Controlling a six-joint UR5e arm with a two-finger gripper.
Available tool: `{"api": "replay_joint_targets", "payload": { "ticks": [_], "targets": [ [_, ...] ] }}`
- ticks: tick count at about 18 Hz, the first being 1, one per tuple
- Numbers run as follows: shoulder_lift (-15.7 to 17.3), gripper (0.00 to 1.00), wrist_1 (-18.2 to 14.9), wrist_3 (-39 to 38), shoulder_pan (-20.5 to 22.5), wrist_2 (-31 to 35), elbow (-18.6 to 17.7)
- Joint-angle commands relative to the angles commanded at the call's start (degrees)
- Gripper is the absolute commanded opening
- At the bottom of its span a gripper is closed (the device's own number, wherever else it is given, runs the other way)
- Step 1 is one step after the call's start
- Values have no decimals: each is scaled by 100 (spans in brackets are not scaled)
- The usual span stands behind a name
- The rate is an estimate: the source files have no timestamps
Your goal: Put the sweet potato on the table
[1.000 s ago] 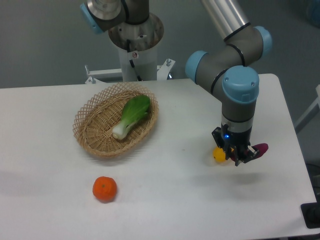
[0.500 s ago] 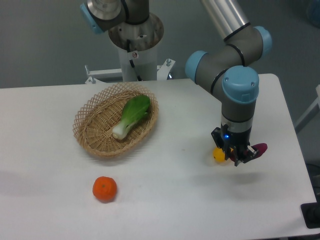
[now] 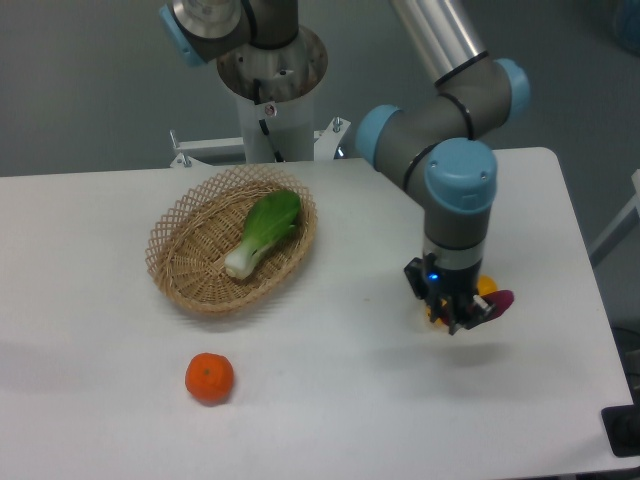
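The fixed camera looks down on the white table (image 3: 90,280), where the UR5e's gripper (image 3: 456,318) points straight down toward the right part of the tabletop. The sweet potato (image 3: 499,301) shows only as a purple-magenta tip poking out to the right of the fingers, which appear closed around its hidden middle; it is held up, well clear of the table. A yellow-orange oblong fruit (image 3: 484,287) is partly hidden just behind the gripper, looking close to the sweet potato in this view. Well apart to the left, a woven wicker basket (image 3: 175,262) holds a bok choy (image 3: 265,231), and a tangerine (image 3: 209,378) rests on the table in front of the basket. The sweet potato looks small, light and firm, with a smooth skin and tapered ends, so a hold across its thicker middle is likely the surest, since the tapers would tend to slip out of two flat fingers. Being oblong, it may roll a little once released, and the yellow fruit so near could be nudged.
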Motion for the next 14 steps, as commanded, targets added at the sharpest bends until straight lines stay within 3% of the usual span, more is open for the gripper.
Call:
{"api": "replay_joint_targets", "payload": {
  "ticks": [5, 11, 14],
  "targets": [
    [-53, 35, 26, -677, -545, 0, 0],
    [-123, 35, 106, -951, -1073, 9, -26],
    [43, 35, 149, -881, -1170, 61, -455]
  ]
}}
